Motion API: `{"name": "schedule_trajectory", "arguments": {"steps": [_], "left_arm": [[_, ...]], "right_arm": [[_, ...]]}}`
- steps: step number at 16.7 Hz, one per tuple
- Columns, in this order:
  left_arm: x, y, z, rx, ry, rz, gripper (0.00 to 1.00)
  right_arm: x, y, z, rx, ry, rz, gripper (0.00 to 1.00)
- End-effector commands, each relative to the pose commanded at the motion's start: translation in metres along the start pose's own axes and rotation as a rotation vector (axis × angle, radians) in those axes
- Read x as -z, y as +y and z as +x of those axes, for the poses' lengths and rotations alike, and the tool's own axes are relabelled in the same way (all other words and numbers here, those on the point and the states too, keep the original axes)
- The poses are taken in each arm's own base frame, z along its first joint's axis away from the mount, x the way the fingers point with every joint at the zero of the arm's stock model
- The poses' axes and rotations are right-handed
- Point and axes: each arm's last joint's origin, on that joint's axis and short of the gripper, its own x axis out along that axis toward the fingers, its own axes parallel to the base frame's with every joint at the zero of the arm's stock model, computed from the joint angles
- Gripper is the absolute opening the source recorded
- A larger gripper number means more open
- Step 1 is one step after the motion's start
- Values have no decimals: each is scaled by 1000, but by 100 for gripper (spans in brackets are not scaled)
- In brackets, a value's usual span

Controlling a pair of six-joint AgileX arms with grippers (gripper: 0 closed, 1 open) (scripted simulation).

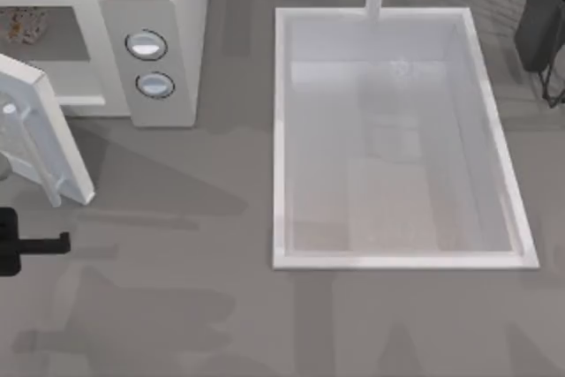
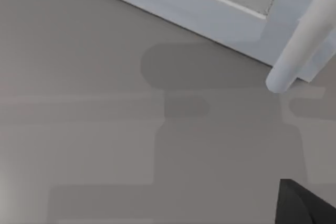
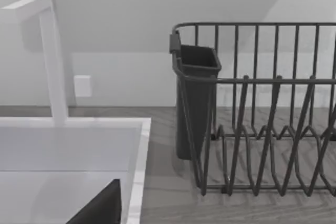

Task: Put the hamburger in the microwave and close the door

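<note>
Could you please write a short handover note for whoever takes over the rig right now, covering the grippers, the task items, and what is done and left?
Left gripper: low at the top view's left edge, in front of the open door, holding nothing I can see.
Right arm: out of the top view, on the near side, facing the dish rack.
Hamburger: already inside the microwave, at the back of the cavity.
Door: swung open, its handle close ahead of the left wrist camera.
Sink: mid-table, not involved.
Done: hamburger placed.
Left: push the door shut, probably with the left arm.
</note>
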Motion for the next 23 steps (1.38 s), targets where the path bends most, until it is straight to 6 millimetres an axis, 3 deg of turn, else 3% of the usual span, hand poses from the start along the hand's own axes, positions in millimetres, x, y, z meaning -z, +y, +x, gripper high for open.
{"name": "schedule_trajectory", "arguments": {"steps": [4, 11, 13, 19, 23], "left_arm": [[-25, 0, 12, 0, -31, 0, 0], [-53, 0, 70, 0, 32, -1, 0], [-62, 0, 77, 0, 5, 0, 0], [-65, 1, 80, -2, 4, -2, 0], [-92, 2, 109, -6, 6, -4, 0]], "right_arm": [[0, 0, 0, 0, 0, 0, 100], [0, 0, 0, 0, 0, 0, 100], [0, 0, 0, 0, 0, 0, 100], [0, 0, 0, 0, 0, 0, 100], [0, 0, 0, 0, 0, 0, 100]]}}
